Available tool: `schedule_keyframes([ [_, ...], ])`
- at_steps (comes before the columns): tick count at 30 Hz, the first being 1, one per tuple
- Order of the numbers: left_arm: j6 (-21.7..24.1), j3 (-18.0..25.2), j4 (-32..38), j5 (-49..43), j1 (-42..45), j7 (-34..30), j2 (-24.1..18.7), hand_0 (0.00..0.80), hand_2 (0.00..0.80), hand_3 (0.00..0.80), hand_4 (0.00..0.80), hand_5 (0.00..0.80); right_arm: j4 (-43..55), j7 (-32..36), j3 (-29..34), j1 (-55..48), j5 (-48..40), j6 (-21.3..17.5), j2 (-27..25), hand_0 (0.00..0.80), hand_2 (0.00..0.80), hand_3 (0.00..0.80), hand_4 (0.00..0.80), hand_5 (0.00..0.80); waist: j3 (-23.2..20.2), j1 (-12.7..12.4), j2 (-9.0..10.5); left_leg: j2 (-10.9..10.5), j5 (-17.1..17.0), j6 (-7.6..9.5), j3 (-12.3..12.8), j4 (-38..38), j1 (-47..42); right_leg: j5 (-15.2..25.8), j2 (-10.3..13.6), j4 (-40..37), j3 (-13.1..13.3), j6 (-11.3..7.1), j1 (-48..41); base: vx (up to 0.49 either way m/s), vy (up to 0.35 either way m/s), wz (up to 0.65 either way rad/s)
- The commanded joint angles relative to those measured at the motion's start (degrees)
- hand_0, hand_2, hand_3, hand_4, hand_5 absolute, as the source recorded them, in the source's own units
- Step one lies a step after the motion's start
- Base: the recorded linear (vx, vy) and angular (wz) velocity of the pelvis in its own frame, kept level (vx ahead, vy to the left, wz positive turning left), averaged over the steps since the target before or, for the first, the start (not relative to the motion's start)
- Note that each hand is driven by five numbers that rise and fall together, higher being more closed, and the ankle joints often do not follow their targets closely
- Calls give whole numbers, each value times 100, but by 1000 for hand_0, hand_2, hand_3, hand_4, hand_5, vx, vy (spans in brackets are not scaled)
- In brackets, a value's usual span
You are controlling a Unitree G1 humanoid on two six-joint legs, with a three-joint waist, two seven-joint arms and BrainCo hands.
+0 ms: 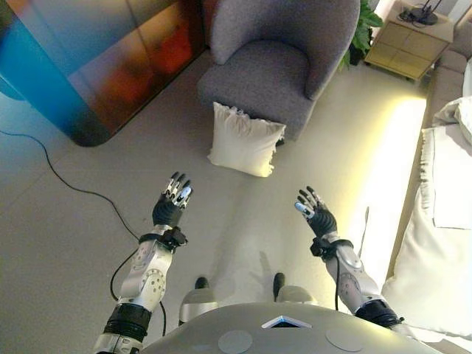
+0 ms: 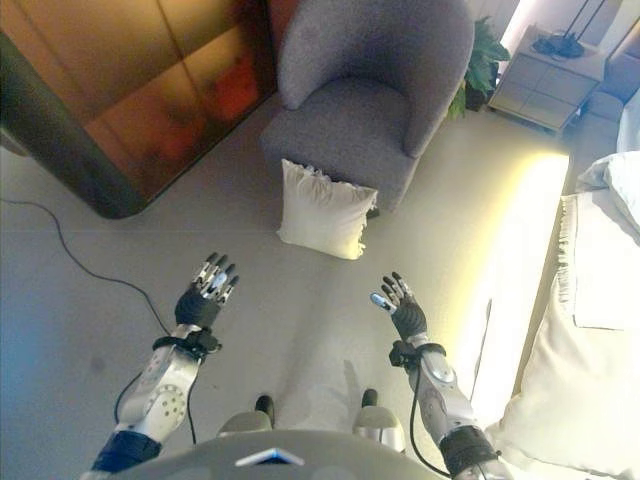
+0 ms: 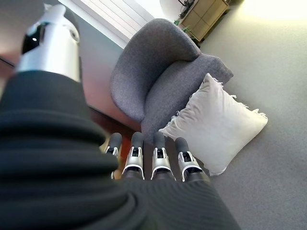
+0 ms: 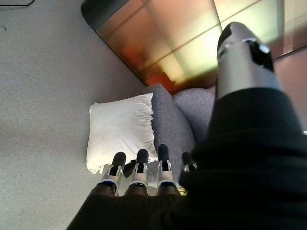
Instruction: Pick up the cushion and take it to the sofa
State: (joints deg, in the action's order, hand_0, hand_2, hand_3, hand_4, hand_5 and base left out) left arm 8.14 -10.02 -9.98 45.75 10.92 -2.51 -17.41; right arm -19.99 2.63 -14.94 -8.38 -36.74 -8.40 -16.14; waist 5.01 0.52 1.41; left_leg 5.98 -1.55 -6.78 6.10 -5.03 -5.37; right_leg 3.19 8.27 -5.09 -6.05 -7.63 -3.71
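Note:
A white fringed cushion [image 1: 245, 139] stands on the floor, leaning against the front of a grey armchair [image 1: 269, 63]. It also shows in the left wrist view [image 3: 218, 123] and the right wrist view [image 4: 121, 130]. My left hand [image 1: 171, 202] and right hand [image 1: 315, 211] are both raised in front of me, open and empty, short of the cushion, one to each side of it. A pale sofa [image 1: 442, 221] with white cushions runs along the right edge.
A large dark, glossy cabinet [image 1: 96, 59] stands at the upper left. A black cable [image 1: 66, 184] lies across the floor on the left. A small wooden side table [image 1: 409, 40] and a green plant [image 1: 365, 29] stand at the upper right.

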Motion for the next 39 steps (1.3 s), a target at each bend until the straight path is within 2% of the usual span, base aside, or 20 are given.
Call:
schedule_keyframes([
  [1, 156, -40, 147, -52, -264, -145, -61, 0, 0, 0, 0, 0, 281, -17, 105, 219, -103, -290, 128, 0, 0, 0, 0, 0, 84, -93, 17, -445, 17, 485, 101, 63, 270, -22, -239, 160, -364, 39, 51, 0, 0, 0],
  [4, 221, -52, 125, 29, -259, -285, -57, 0, 0, 0, 0, 0, 299, -50, 85, 232, -108, -266, 121, 0, 0, 0, 0, 0, 89, -88, 11, -440, 13, 481, 115, 52, 255, -12, -241, 147, -355, 33, 40, 0, 0, 0],
  [18, 395, -47, 101, -186, -222, -26, -46, 0, 0, 0, 0, 0, 247, 11, 117, 188, -100, -290, 142, 0, 0, 0, 0, 0, 93, -84, 7, -456, 44, 479, 113, 80, 216, 2, -216, 123, -344, 21, 2, 0, 0, 0],
  [24, 403, -16, 153, 13, -92, -329, -11, 0, 0, 0, 0, 0, 273, 66, 147, 101, -105, -271, 129, 0, 0, 0, 0, 0, 90, -88, 9, -480, 55, 494, 114, 81, 210, 15, -191, 112, -339, 3, -2, 0, 0, 0],
  [29, 492, -85, 71, -177, -172, -188, -30, 0, 0, 0, 0, 0, 232, 42, 103, 169, -75, -295, 138, 0, 0, 0, 0, 0, 144, -69, -4, -486, 51, 506, 133, 94, 241, 28, -167, 160, -313, -18, 66, 2, 7, 0],
  [35, 549, -3, 106, 15, -115, -242, -40, 0, 0, 0, 0, 0, 235, -1, 146, 127, -91, -308, 142, 0, 0, 0, 0, 0, 199, -64, 24, -516, 136, 550, 197, 195, 248, 7, -85, 245, -290, -56, 92, 46, 53, -1],
  [39, 576, 182, 119, 32, 85, -169, -24, 0, 0, 0, 0, 0, 279, 10, 217, 79, -37, -218, 143, 0, 0, 0, 0, 0, 227, -41, 73, -525, 266, 611, 322, 459, 292, -140, -18, 585, -217, -65, 150, 80, 102, -4],
])
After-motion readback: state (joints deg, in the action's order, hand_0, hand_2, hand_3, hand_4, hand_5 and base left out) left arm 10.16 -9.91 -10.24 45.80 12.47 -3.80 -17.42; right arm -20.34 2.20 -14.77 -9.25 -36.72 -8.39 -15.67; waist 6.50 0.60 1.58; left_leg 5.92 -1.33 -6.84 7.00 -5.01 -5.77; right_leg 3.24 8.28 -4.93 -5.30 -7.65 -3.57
